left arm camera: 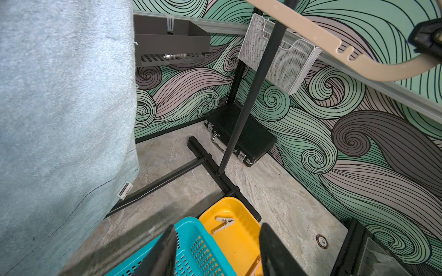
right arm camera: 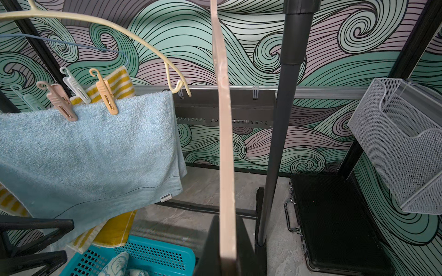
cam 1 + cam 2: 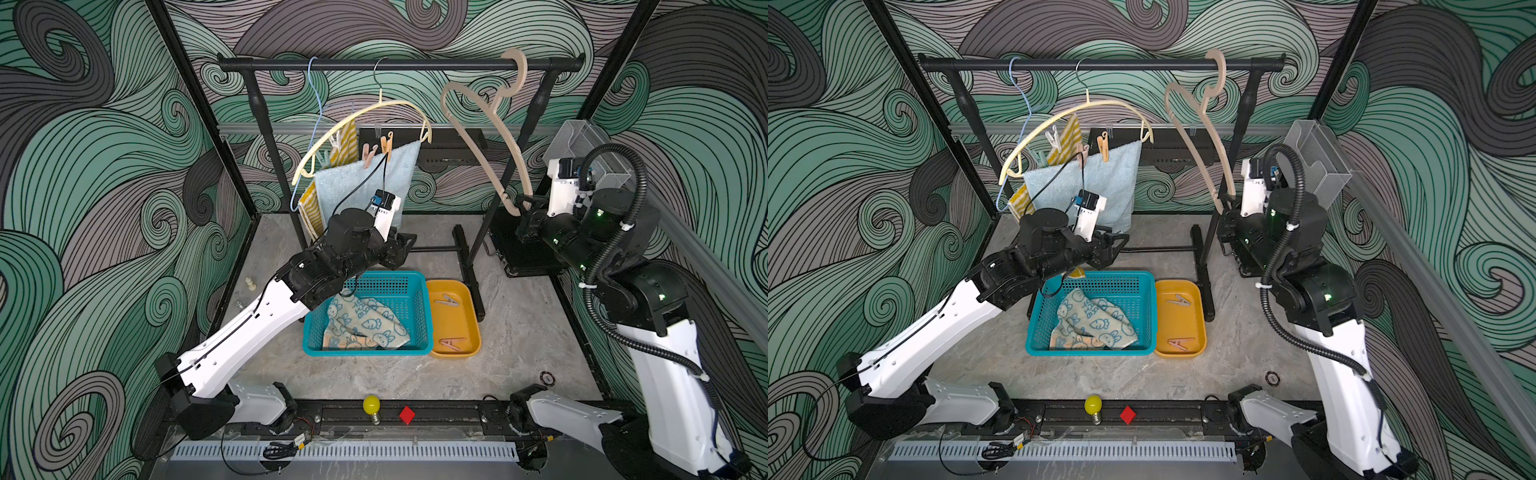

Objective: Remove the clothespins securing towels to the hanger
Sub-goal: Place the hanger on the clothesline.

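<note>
Nearest, below the left gripper (image 1: 218, 239), a bunny-printed towel (image 3: 365, 328) is seen crumpled in a teal basket (image 3: 370, 352). Beside the basket, two pinkish clothespins (image 3: 446, 300) are found lying well apart in an orange tray (image 3: 455, 320). The left fingers (image 1: 162, 253) are spread, with nothing held between them, and are poised above the line where basket and tray meet. Just beside those fingers the lower part of a light-blue terry towel (image 1: 59, 119) is hung; whether it is touched cannot be told. The right gripper (image 2: 227, 239) is clenched on the lower end of a beige hanger (image 2: 223, 143), which is seen passing between its fingers. Farther back, and well above both sets of fingers, the light-blue terry towel is pinned to a cream hanger (image 2: 107, 24) by a pink clothespin (image 2: 61, 101) and an orange clothespin (image 2: 106, 95). Behind these, a white clothespin (image 2: 75, 87) is clipped on a yellow-striped towel (image 2: 117, 83), and a mint clothespin (image 2: 28, 98) is partly hidden by the blue cloth. Both hangers are hooked on a black rail (image 3: 399, 64).
</note>
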Controlling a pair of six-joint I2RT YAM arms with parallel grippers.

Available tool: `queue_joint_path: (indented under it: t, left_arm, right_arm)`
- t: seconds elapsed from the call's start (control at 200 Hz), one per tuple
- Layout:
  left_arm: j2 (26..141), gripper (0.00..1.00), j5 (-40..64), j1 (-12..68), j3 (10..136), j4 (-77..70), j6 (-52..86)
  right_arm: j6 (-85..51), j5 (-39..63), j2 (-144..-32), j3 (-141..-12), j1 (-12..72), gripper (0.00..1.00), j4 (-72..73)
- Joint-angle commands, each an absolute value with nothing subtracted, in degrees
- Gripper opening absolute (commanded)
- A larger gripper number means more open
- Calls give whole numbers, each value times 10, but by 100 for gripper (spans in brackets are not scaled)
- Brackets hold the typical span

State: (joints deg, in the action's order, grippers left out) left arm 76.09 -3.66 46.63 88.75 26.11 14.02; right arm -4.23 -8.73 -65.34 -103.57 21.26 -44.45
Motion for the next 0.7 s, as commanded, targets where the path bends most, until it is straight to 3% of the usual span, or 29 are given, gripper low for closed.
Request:
queue_joint_path:
  t: [0.0, 0.35, 0.405, 0.46, 0.59, 0.696]
  left_arm:
    - [746, 54, -44, 464, 885, 257, 146]
    - [741, 54, -41, 464, 880, 257, 151]
    - [740, 54, -41, 464, 879, 258, 150]
    - [740, 54, -42, 464, 878, 258, 149]
    - [739, 54, -44, 464, 879, 257, 148]
    - [738, 54, -46, 464, 881, 257, 148]
  right_arm:
    - [-35, -100, -647, -1038, 212, 0, -437]
    - [-44, -95, -628, -1007, 211, 0, -436]
    - [-44, -96, -625, -1005, 212, 4, -439]
    - [-44, -94, -623, -1001, 211, 12, -440]
    - [-47, -92, -610, -989, 211, 48, -433]
    - [-45, -89, -594, -981, 211, 59, -430]
